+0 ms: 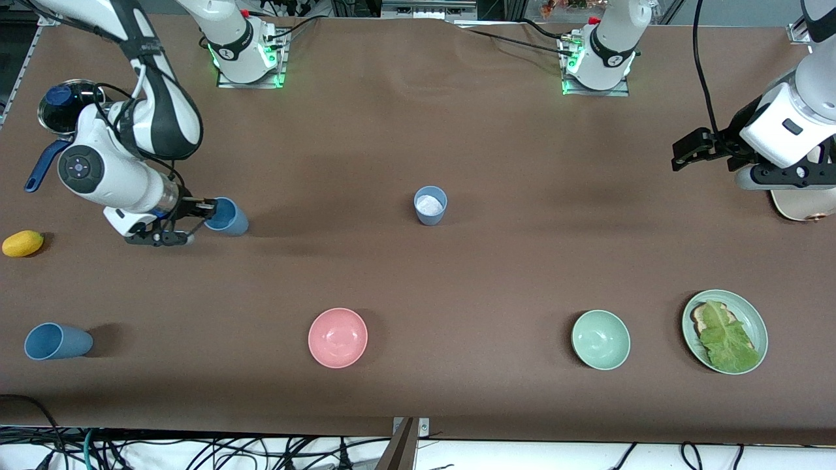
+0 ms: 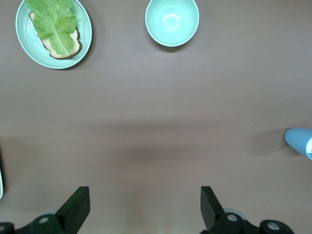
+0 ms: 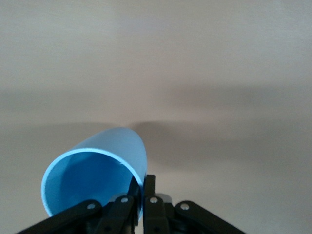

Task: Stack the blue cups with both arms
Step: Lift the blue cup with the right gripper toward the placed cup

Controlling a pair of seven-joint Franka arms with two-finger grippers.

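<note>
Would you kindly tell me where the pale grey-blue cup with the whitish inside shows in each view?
Front view: pale grey-blue cup stands upright mid-table.
Left wrist view: only its edge shows at the frame border.
Right wrist view: not in it.
Shared landmark: pale green bowl, in the front and left wrist views.

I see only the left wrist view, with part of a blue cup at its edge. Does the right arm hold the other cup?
Observer: Yes, the right tool is shut on a sky-blue cup's rim, at the right arm's end of the table.
Operator: Does the cup at my edge stand upright?
Observer: Yes, that pale cup stands upright near the table's middle; the left tool waits open over the left arm's end.
Operator: Any other cups?
Observer: A third blue cup, nearer to the front camera than the yellow fruit.
</note>
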